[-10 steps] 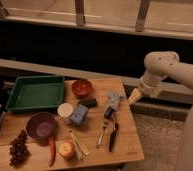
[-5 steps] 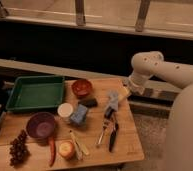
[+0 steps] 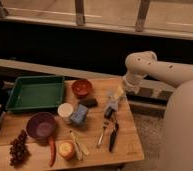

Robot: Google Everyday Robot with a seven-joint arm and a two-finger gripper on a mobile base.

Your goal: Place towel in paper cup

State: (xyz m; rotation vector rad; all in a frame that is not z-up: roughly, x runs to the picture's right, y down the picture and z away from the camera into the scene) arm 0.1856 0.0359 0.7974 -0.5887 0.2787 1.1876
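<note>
A white paper cup [image 3: 65, 110] stands upright near the middle of the wooden table [image 3: 130, 145]. A grey-blue crumpled towel [image 3: 110, 106] lies on the table to the right of the cup, about a hand's width away. My gripper [image 3: 118, 93], with pale yellow tips, is at the end of the white arm [image 3: 155, 70] that reaches in from the right. It hangs well above the towel's far end, clear of it.
A blue-grey block [image 3: 79, 115] and a dark brown piece [image 3: 88, 102] lie beside the cup. A green tray [image 3: 35, 92], a red bowl [image 3: 82, 87], a purple bowl [image 3: 41, 124], grapes [image 3: 19, 147], a chili [image 3: 52, 150], an apple [image 3: 66, 149], a fork [image 3: 103, 134] and black tongs [image 3: 113, 136] crowd the table.
The arm has swung left and lower, from beyond the table's right edge to over the towel. Nothing on the table has moved.
</note>
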